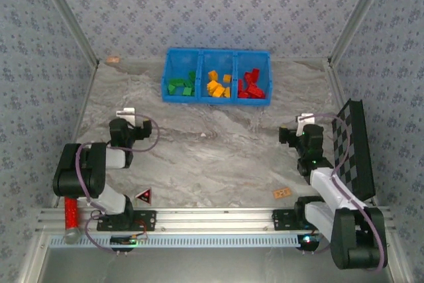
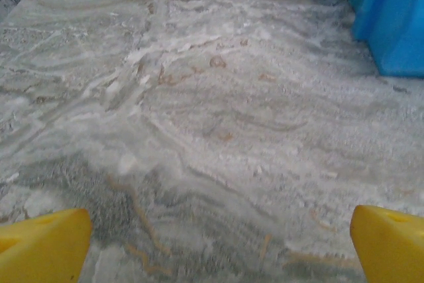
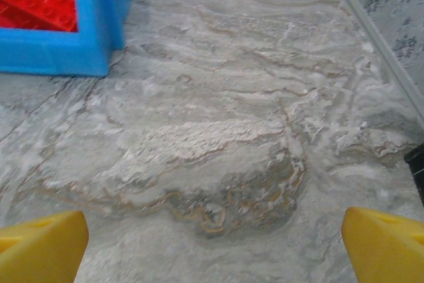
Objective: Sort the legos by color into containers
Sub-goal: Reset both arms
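Three containers (image 1: 202, 64) in one blue bin (image 1: 215, 99) hold green legos (image 1: 181, 86), yellow legos (image 1: 218, 87) and red legos (image 1: 250, 85), in heaps too clumped to count. The left gripper (image 2: 218, 243) and right gripper (image 3: 215, 243) gape wide, empty.

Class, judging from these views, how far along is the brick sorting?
Done: in the bin, green bricks lie left, yellow bricks middle, red bricks right. In hand: nothing; left end effector and right end effector stand open. Left: no brick seen outside it.

Color-sorted legos (image 1: 215, 87) inside blue containers (image 1: 199, 100)
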You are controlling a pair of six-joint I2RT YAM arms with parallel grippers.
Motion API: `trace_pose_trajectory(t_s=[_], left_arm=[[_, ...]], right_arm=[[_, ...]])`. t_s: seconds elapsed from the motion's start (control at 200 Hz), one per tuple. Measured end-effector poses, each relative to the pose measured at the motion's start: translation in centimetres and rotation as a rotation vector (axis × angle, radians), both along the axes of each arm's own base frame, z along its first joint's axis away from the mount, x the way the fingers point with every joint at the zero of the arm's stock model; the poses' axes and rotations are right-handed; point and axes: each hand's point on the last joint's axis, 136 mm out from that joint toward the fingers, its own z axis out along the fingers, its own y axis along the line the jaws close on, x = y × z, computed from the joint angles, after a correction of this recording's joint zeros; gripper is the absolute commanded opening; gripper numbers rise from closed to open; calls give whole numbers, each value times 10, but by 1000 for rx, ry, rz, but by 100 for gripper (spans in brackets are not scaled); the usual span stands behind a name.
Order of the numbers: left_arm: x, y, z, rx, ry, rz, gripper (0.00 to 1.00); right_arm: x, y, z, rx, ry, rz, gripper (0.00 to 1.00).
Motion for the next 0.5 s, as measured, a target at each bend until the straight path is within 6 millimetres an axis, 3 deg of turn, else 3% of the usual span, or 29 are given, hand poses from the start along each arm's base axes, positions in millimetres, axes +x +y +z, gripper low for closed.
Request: trace_pose_trajectory(t_s=[0.195,0.35,0.5], left_arm=[[10,6,12,-16,-29,24,100],[9,6,10,-22,-19,26,100],[9,6,9,-20,-18,30,100]], right_arm=[[20,-9,-7,13,-35,-20,100],[34,-2,-33,35,19,21,100],[53,7,-34,46,3,72,100]])
